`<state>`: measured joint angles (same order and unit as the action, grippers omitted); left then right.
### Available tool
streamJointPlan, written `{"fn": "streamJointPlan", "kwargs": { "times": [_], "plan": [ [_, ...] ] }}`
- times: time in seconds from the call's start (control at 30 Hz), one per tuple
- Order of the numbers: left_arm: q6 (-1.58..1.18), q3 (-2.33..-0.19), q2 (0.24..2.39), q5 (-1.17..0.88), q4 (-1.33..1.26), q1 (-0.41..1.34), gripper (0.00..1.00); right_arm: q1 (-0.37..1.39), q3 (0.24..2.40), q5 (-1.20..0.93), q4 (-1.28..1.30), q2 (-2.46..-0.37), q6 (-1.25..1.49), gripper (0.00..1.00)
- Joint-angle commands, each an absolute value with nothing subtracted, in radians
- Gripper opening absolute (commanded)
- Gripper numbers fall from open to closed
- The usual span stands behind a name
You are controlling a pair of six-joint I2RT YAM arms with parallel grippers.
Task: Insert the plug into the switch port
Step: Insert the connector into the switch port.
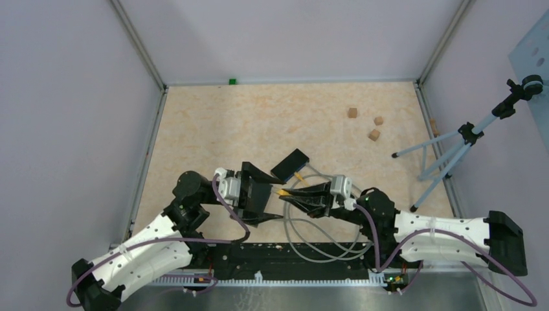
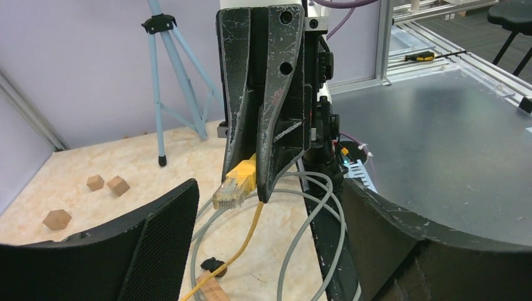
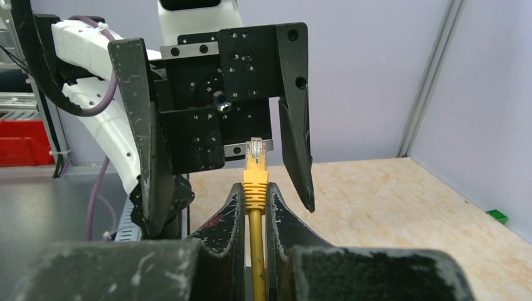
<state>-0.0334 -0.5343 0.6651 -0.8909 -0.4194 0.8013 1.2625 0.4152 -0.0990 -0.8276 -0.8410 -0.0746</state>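
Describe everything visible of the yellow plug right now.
The plug is a yellow rubbery boot ending in a clear plastic connector tip, with its yellow cable running back down toward the table. The right gripper has its jaws shut on the boot, holding it off the table with the tip pointing at the open left gripper. The tip is free and touches nothing.

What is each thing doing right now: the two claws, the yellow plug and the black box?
left gripper, open, holding nothing.
right gripper, shut on the yellow plug.
yellow plug, pinched, pointing at the left gripper.
black switch, lying on the table, plug not in it.
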Motion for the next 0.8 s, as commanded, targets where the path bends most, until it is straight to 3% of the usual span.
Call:
{"fn": "streamJointPlan", "kwargs": {
  "times": [0.0, 0.33, 0.43, 0.63, 0.77],
  "plan": [
    [-0.076, -0.534, 0.673, -0.871, -0.470, 0.809, 0.88, 1.256, 0.478, -0.105, -0.944, -0.874, -0.010, 0.00],
    [-0.072, -0.537, 0.649, -0.828, -0.427, 0.811, 0.89, 1.225, 0.492, -0.126, -0.968, -0.933, 0.081, 0.00],
    [-0.072, -0.540, 0.634, -0.782, -0.403, 0.811, 0.96, 1.219, 0.489, -0.123, -0.950, -0.933, 0.097, 0.00],
    [-0.280, -0.573, 0.569, -0.342, -0.243, 0.810, 0.99, 1.211, 0.431, -0.050, -0.859, -0.880, 0.097, 0.00],
    [-0.367, -0.618, 0.642, -0.244, -0.084, 0.793, 0.99, 1.201, 0.397, 0.019, -0.695, -0.813, 0.031, 0.00]
  ]
}}
